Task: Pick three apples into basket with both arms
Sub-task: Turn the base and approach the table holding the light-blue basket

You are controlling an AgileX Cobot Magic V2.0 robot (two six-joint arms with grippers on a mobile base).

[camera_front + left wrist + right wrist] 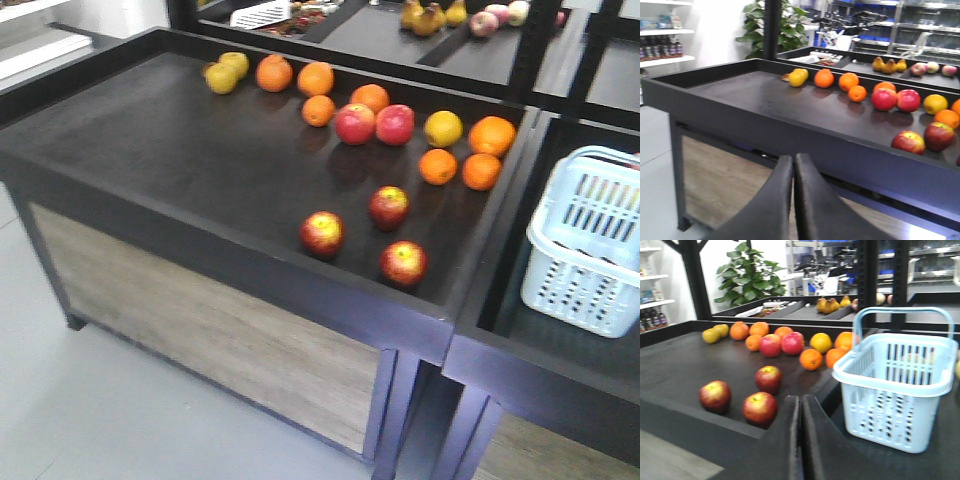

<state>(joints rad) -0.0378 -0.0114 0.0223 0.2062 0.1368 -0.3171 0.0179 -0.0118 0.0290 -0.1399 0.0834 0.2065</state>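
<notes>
Right now left apple (322,233), back apple (389,207) & front apple (403,263), all dark red, form a triangle near the table's (150,140) front-right edge. The basket (590,240) stands apart at 3 o'clock, in the next bin. Oranges (437,166) lie at 12 o'clock. The left gripper (793,159) & right gripper (800,400) each have fingers pressed together, w/ nothing held.

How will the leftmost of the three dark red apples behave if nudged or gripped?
Round and resting free on the flat table, the apple would probably roll when nudged. Its skin looks smooth and shiny, so a grip may slip. It seems firm, likely holding its shape.
</notes>
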